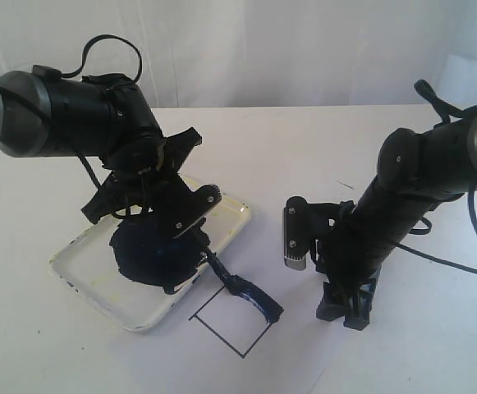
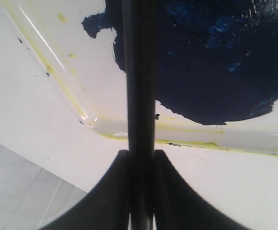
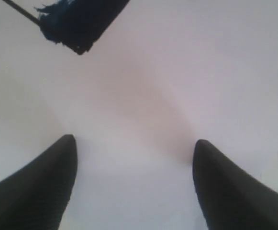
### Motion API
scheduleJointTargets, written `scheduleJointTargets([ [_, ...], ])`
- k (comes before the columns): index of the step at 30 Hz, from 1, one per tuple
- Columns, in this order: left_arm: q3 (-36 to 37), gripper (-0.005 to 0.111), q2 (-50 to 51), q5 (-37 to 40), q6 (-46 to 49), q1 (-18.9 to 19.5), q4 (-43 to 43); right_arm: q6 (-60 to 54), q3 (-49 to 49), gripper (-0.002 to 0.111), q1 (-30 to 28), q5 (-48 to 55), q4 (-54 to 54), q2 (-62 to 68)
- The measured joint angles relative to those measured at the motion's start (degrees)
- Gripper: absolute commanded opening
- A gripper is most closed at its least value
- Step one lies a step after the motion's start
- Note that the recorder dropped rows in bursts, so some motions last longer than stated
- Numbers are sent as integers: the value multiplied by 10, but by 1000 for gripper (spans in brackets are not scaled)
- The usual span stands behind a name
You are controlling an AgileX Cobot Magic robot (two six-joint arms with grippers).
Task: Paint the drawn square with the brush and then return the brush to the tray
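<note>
The brush is pinched between the left gripper's fingers, its handle crossing the tray's paint puddle. Just right, the drawn square carries a blue smear on its far edge only, so painting looks unfinished. The right gripper idles, fingers spread.

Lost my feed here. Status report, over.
Left gripper over tray, shut on brush. Right gripper open. Drawn square mostly blank, blue smear along one edge. Nothing blocking.

The black brush crosses the yellow-stained white tray and its blue-black puddle, while the drawn square just beside carries a dark-blue smear.
</note>
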Motion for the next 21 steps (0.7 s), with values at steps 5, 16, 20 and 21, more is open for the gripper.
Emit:
scheduleJointTargets([
  [5, 0, 0, 0, -12, 0, -3, -17, 0, 0, 64, 0, 0, 0, 0],
  [16, 0, 0, 0, -16, 1, -34, -43, 1, 0, 64, 0, -1, 0, 0],
  [20, 0, 0, 0, -7, 2, -45, -49, 2, 0, 64, 0, -1, 0, 0],
  [21, 0, 0, 0, -2, 2, -48, -51, 2, 0, 64, 0, -1, 0, 0],
])
